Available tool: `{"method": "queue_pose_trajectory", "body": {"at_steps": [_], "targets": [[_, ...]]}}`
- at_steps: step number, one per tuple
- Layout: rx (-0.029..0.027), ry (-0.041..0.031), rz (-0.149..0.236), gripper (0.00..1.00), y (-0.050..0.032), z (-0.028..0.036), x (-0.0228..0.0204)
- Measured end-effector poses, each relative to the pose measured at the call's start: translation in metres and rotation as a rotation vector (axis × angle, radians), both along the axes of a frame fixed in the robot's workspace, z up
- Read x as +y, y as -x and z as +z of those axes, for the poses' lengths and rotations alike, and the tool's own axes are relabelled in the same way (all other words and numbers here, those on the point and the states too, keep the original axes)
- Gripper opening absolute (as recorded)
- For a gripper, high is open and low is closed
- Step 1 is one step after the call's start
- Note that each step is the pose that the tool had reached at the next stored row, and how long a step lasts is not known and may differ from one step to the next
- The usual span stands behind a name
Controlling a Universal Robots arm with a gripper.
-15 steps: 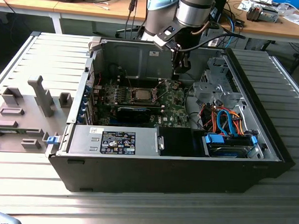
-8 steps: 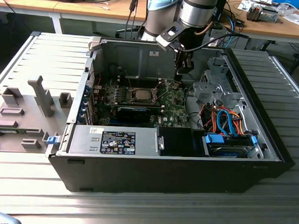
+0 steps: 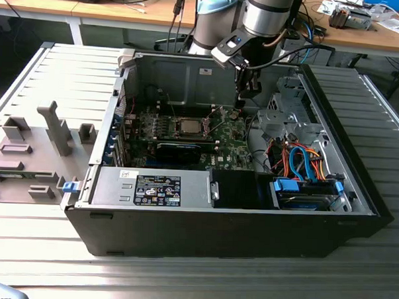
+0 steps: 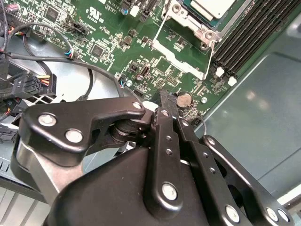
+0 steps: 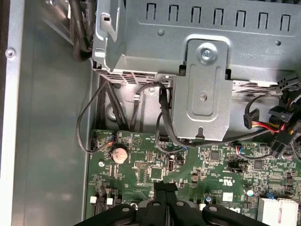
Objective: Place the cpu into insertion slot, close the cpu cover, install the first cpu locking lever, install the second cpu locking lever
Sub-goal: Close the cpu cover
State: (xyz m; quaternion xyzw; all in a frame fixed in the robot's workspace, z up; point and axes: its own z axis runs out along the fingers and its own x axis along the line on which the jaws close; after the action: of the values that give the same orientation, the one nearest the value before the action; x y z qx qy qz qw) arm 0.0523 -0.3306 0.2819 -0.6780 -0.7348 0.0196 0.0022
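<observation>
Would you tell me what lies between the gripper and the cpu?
In the second wrist view: green circuit board, crossed by a thin wire lever.

Ribbed grey metal counter (image 3: 180, 281) carrying an open black computer case (image 3: 222, 230), which sits directly beneath the fingers (image 3: 239, 109). Well apart from the fingers, toward the exterior view's left, a grey fixture plate (image 3: 27, 162) with upright holders lies flat on the same counter.
</observation>
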Motion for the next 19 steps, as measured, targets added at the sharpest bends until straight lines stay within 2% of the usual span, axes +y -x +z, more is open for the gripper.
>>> {"method": "queue_pose_trajectory", "body": {"at_steps": [15, 18, 19], "targets": [[0.0001, 0.0, 0.0, 0.11, -0.0096, 0.0, 0.0004], [0.0001, 0.0001, 0.0, 0.11, -0.0098, -0.0005, 0.0006], [0.0, -0.0001, 0.0, 0.11, -0.0072, -0.0019, 0.0006]]}}
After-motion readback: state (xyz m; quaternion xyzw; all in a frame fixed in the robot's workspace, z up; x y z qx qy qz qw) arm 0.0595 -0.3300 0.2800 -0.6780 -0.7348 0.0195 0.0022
